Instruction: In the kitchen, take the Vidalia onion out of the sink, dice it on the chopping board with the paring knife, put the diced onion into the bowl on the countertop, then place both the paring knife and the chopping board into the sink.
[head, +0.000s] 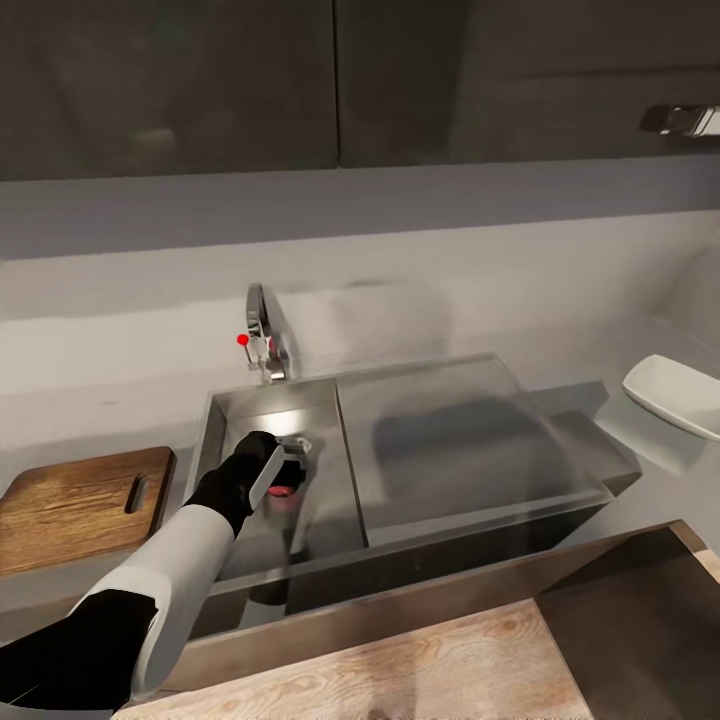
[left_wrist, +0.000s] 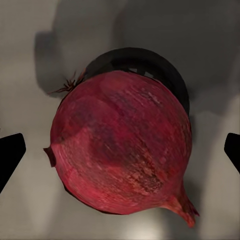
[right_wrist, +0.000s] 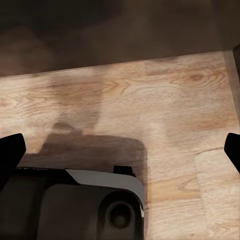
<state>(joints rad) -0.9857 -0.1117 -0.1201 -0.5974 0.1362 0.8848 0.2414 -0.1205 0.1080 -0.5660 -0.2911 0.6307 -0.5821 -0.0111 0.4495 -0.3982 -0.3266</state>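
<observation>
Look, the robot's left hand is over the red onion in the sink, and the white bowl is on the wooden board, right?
Almost. The left hand is over the onion in the sink, but the head view shows the bowl on the grey counter, far from the board.

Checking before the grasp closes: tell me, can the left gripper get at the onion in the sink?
Probably yes. The left gripper hangs directly over the red onion in the sink, fingers spread either side, nothing between.

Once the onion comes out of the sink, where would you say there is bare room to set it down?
The chopping board, left of the sink, lies bare. Bare countertop also runs between the drainboard and the bowl. The basin is crowded: the left gripper hangs with open fingers over the onion by the drain, with the faucet behind.
</observation>
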